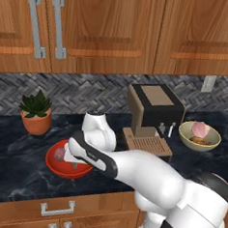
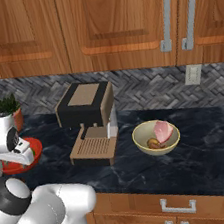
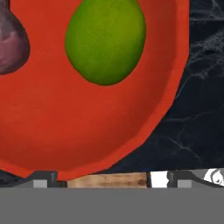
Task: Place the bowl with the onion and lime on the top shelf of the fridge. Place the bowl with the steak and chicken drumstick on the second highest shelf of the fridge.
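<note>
Nothing here carries any writing I can read: no labels, brands, numbers or signs on anything in sight.

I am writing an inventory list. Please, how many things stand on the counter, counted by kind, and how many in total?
Bowls: 2, red-orange bowl and cream bowl
Food pieces: 4, onion, lime, steak, chicken drumstick
Coffee machine: 1
Potted plant: 1
Total: 8

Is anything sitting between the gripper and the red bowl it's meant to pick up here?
Nothing visible does. The gripper hangs open right over the red bowl on the counter, and the hand view shows only the lime and onion lying inside the bowl, with its rim bare. The potted plant and coffee machine stand off to the sides.
</note>
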